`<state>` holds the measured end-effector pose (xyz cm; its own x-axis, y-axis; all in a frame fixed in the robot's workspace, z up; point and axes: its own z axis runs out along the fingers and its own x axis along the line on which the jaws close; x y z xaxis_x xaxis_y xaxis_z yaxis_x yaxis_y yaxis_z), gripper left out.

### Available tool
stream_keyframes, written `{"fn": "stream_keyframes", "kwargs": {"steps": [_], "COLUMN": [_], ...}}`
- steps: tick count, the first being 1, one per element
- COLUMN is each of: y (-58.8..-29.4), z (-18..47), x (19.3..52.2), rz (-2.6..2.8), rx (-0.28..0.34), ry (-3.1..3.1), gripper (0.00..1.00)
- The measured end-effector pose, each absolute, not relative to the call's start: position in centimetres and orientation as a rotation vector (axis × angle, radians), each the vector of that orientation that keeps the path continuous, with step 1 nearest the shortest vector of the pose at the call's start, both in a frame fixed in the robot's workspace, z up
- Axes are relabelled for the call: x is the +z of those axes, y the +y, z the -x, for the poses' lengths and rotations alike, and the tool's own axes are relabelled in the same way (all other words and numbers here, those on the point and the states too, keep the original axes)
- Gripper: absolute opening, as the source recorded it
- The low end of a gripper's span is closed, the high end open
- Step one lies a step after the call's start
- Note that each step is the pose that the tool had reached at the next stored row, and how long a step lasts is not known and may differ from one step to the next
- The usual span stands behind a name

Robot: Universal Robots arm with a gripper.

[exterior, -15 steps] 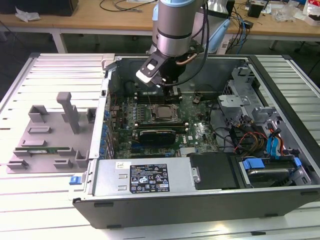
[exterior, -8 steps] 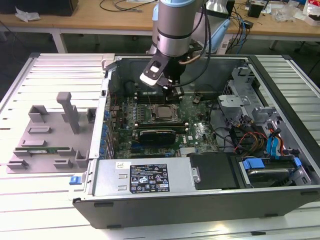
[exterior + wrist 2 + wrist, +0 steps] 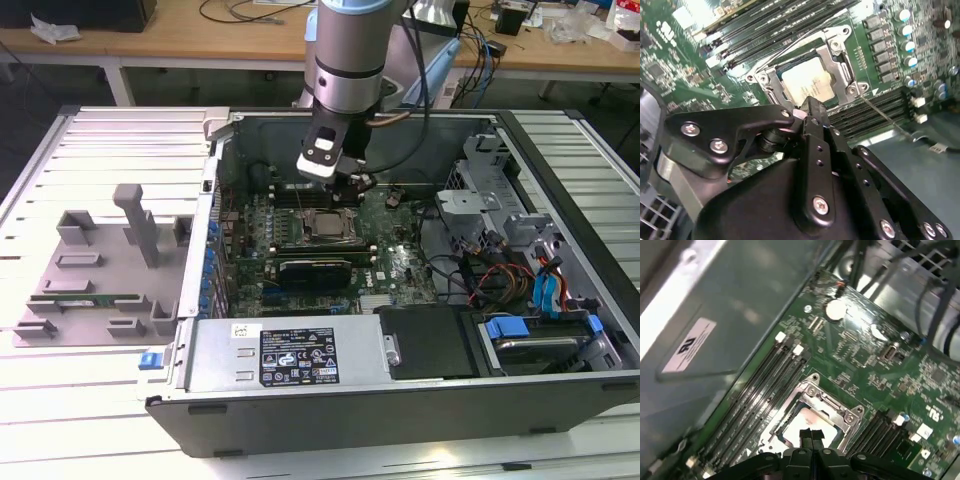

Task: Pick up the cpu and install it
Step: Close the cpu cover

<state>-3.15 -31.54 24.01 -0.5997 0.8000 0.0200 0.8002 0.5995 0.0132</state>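
Observation:
The cpu (image 3: 325,224) (image 3: 807,82) (image 3: 802,422), a square chip with a silver-grey top, lies flat in the metal-framed socket (image 3: 839,65) (image 3: 832,400) on the green motherboard (image 3: 400,265) inside the open computer case. My gripper (image 3: 352,192) (image 3: 812,106) (image 3: 811,436) hangs just above one edge of the cpu. Its two black fingertips are pressed together with nothing between them. The gripper body hides part of the socket in both wrist views.
Dark memory slots (image 3: 780,20) (image 3: 760,395) run along both sides of the socket. The case holds a power supply (image 3: 290,350), a drive bay (image 3: 530,330) and loose cables (image 3: 490,270). A grey fixture tray (image 3: 100,270) with a green memory stick (image 3: 85,298) lies at the exterior view's left.

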Motion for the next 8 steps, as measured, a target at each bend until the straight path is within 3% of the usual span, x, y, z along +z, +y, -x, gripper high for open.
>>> {"fn": "stream_keyframes", "kwargs": {"steps": [8], "y": [-31.54], "z": [3.15], "x": [23.98], "rz": [1.058], "rx": [-0.03], "ry": [-2.943], "gripper": [0.11]}}
